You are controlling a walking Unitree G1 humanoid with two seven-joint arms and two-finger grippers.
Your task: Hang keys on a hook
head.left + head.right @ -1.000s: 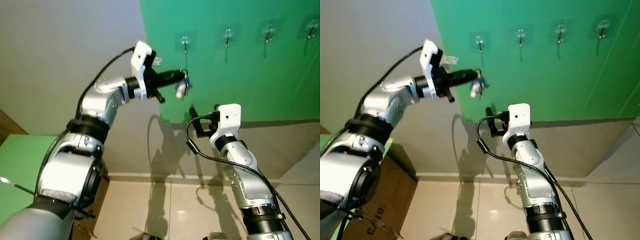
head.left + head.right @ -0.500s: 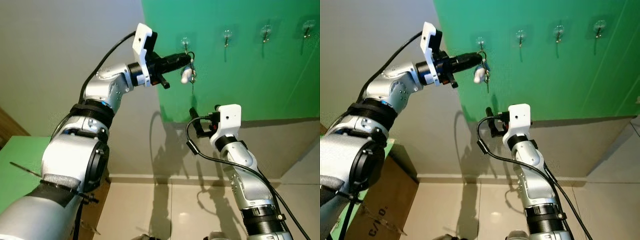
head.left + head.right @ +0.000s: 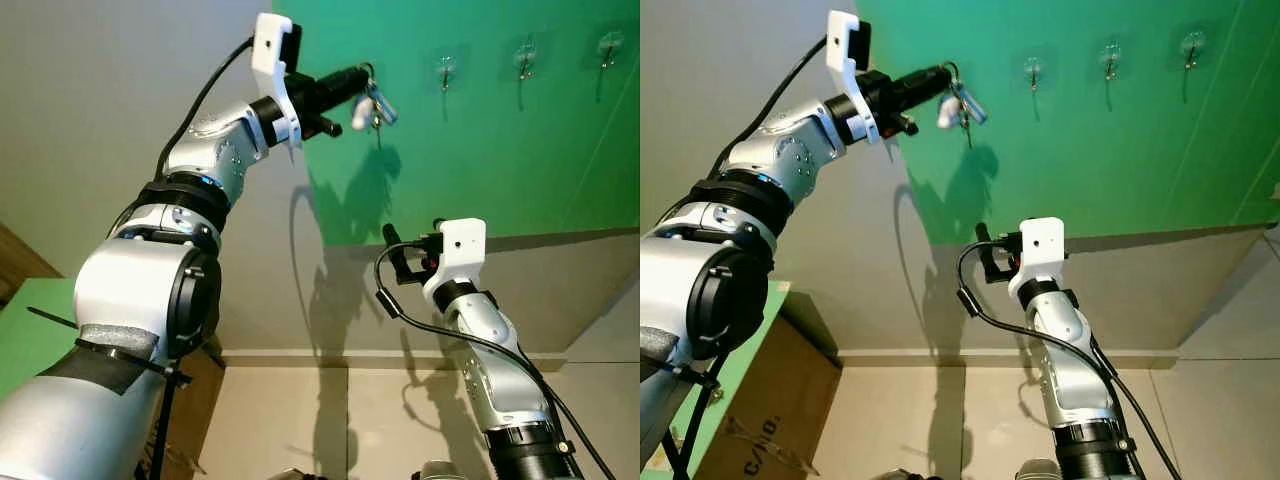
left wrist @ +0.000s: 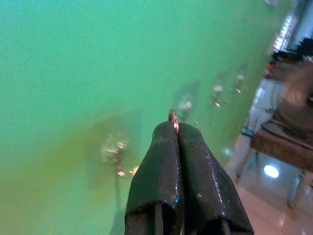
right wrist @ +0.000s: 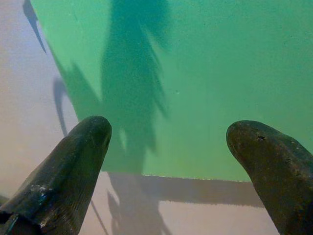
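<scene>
**Keys held up at the leftmost wall hook**

Keys (image 3: 372, 103): a small bunch with a white fob and a metal ring, pinched in the left gripper (image 3: 362, 80) and held high against the green wall panel (image 3: 480, 150). The bunch dangles just below the fingertips, right at the place of the leftmost hook (image 4: 117, 156); from the head views the hook itself is hidden behind the gripper and keys, so I cannot tell whether the ring is over it. In the left wrist view the two black fingers (image 4: 161, 181) are pressed together with a sliver of the copper-coloured ring showing at their tips, and that hook, clear-backed and blurred, sits close beyond them.

Hooks, remaining: three more in a row along the same panel, second (image 3: 445, 70), third (image 3: 523, 57), fourth (image 3: 607, 45), all bare.

Left arm (image 3: 215, 160): silver, raised and stretched toward the wall, black cable looping to the white wrist camera housing.

Right gripper (image 3: 392, 240): lower down, near the bottom edge of the green panel, pointing at the wall and well apart from the keys. Its fingers (image 5: 68, 166) stand wide apart, holding nothing.

Surroundings: pale grey wall (image 3: 100, 120) left of and below the panel; tiled floor (image 3: 370, 420); cardboard box (image 3: 770, 400) at lower left beside a green surface (image 3: 20, 340).
</scene>
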